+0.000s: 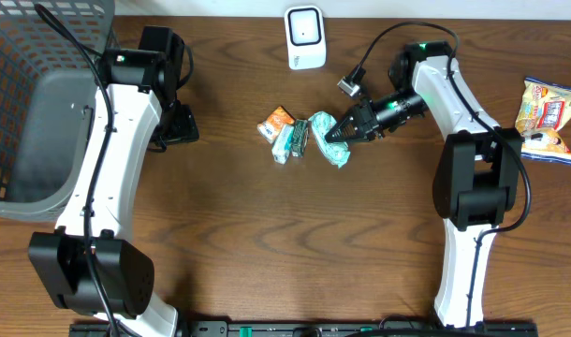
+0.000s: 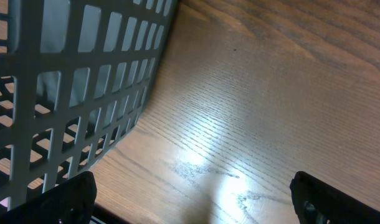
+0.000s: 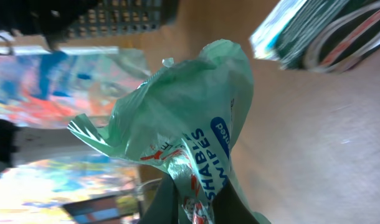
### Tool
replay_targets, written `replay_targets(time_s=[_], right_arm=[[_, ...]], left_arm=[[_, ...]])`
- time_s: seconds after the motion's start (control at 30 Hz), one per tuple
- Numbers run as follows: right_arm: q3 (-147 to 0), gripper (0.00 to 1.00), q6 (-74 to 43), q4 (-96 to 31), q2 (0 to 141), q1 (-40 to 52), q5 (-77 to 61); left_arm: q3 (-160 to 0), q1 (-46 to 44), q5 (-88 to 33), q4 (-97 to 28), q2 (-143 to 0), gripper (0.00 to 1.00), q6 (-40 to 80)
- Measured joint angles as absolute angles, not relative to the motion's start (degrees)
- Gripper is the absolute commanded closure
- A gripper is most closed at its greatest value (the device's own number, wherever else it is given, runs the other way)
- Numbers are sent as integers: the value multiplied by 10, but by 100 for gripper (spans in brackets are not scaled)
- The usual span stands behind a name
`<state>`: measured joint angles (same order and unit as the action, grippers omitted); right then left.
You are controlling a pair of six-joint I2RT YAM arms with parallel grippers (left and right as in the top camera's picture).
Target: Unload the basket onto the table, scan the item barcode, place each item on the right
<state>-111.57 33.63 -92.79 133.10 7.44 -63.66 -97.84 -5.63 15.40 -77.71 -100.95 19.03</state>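
The right tool is clenched on a crumpled green pack, its jaws pinching the film at one end; the right wrist view shows the pack's printed face bunched above the fingers. From these views it is not clear whether the pack is off the counter. The white scanner stands well apart, at 11 o'clock from the pack, near the counter's 12 o'clock edge. Nothing is in front of its window.

On that showing the grasp looks made and the scan itself not yet done: the pack has to be carried up to the scanner with its barcode turned toward the window. No barcode can be made out here. Three more packs lie just beside the held one at its 9 o'clock, one orange, one white and teal and one dark-striped, and a chip bag rests at the counter's 3 o'clock edge.

The left tool hangs released and empty over bare wood, beside the grey basket at 9 o'clock.

The counter is dark brown wood grain, glossy enough to throw back a patch of overhead light. Little of the room shows; past the counter, the right wrist view catches only bright, blurred colours too soft to name.
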Motion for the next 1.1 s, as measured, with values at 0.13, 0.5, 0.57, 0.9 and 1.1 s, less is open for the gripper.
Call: replay_targets(time_s=[0.13,0.5,0.57,0.9,1.1], right_arm=[[-1115,99,275,-865,1331,75,-536],[-1114,65,46,-783,1331,123,-161],[-1114,65,26,-781,1331,141,-123],[-1114,68,-48,-761,1331,223,-32],[-1129,38,-81,-781,1331,207,-35]], left_arm=[[-978,-56,154,-777,-1009,2,190],[-978,-56,154,-777,-1009,2,190],[-978,-56,154,-777,-1009,2,190],[-978,-56,154,-777,-1009,2,190],[-978,-56,154,-777,-1009,2,190]])
